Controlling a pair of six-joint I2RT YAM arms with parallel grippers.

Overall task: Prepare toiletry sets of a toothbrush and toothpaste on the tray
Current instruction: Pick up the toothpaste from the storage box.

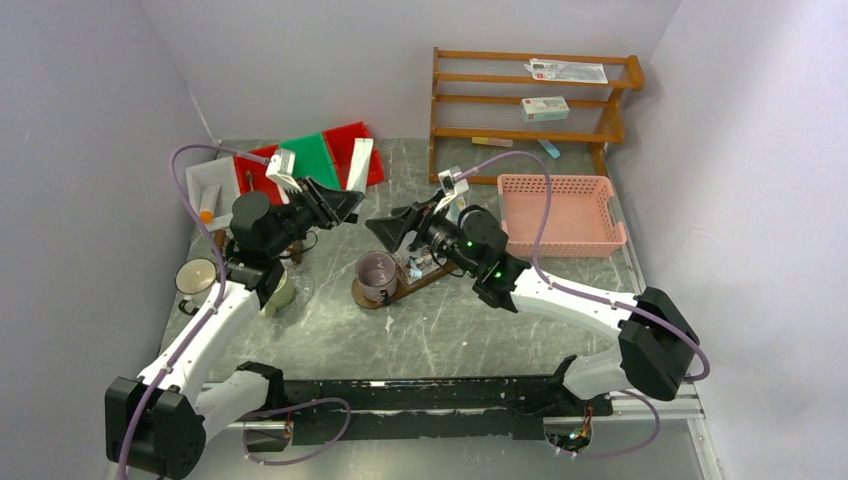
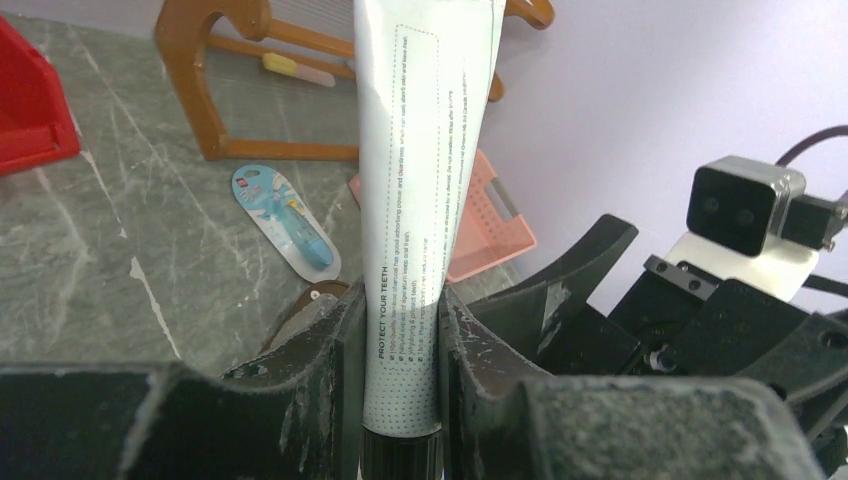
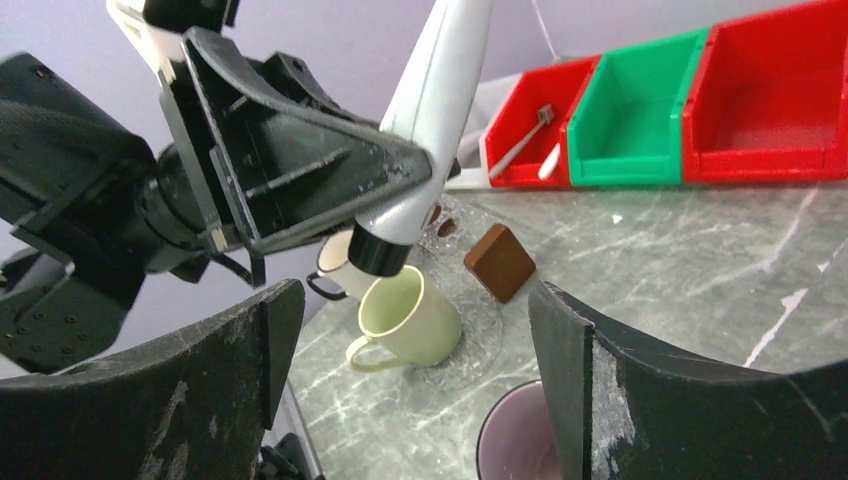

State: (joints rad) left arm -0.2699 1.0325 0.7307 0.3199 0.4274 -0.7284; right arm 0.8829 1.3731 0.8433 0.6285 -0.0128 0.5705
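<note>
left gripper (image 2: 400,330): clamped on the toothpaste tube (image 2: 420,180), which is held off the table (black cap end down between the fingers).
right gripper (image 1: 385,228): jaws spread wide apart, nothing gripped; it is pointed at the left gripper, close by.
tray (image 1: 358,296): laid mid-table under the right gripper; a purple mug (image 1: 377,272) is stood on its left end, with small items beside it, possibly toiletries.
pink basket (image 1: 560,215): set at the right.

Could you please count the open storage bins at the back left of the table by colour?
Red bins: 2
Green bin: 1
White bin: 1
Total: 4
</note>
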